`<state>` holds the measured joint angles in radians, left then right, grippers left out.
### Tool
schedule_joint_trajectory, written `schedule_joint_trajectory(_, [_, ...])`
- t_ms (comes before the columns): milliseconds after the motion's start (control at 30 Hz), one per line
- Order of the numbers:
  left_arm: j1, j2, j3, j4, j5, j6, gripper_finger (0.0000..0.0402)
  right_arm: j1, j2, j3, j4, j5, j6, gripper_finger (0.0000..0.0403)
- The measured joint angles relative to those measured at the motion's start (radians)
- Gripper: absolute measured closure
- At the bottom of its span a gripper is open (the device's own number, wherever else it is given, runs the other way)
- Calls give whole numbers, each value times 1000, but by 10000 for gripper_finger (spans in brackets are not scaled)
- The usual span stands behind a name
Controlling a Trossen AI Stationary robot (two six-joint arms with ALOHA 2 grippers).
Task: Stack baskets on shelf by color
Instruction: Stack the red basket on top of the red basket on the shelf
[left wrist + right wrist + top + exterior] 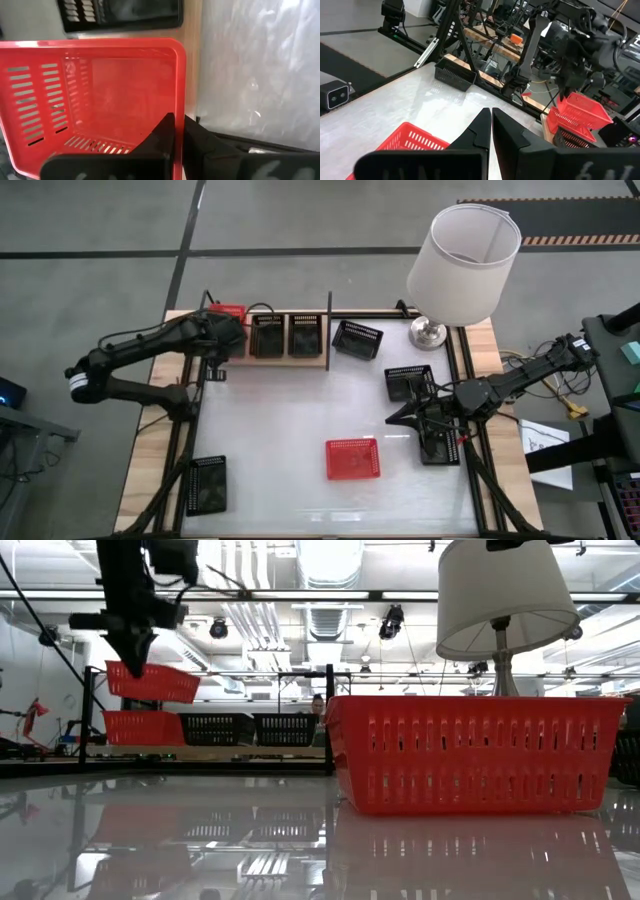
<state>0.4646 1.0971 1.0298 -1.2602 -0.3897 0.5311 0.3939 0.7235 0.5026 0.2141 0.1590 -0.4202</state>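
My left gripper (226,321) is at the shelf's (318,362) left end, shut on a red basket (152,682) held in the air above a second red basket (140,727) that sits on the shelf board. Two black baskets (266,335) (304,333) stand on the shelf beside them. A third red basket (352,458) rests on the white table. My right gripper (398,418) hovers shut above the table, right of that basket and touching nothing. My left gripper pinches one side wall of the red basket at its rim (180,102), with one finger (162,135) inside the basket and the other (202,145) outside. The fingers come from above, pointing down. The basket hangs lifted clear, slightly tilted, over the red basket on the shelf.
Loose black baskets lie on the table: one (357,338) right of the shelf, one (410,383) near the lamp, one (440,442) under the right arm, one (207,483) at the near left corner. A white-shaded lamp (462,252) stands at the far right.
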Motion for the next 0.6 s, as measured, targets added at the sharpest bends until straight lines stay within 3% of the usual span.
schedule_joint_trajectory(600, [54, 104, -6, 33, 3, 29, 402, 0, 0, 0, -1, 0, 0, 394])
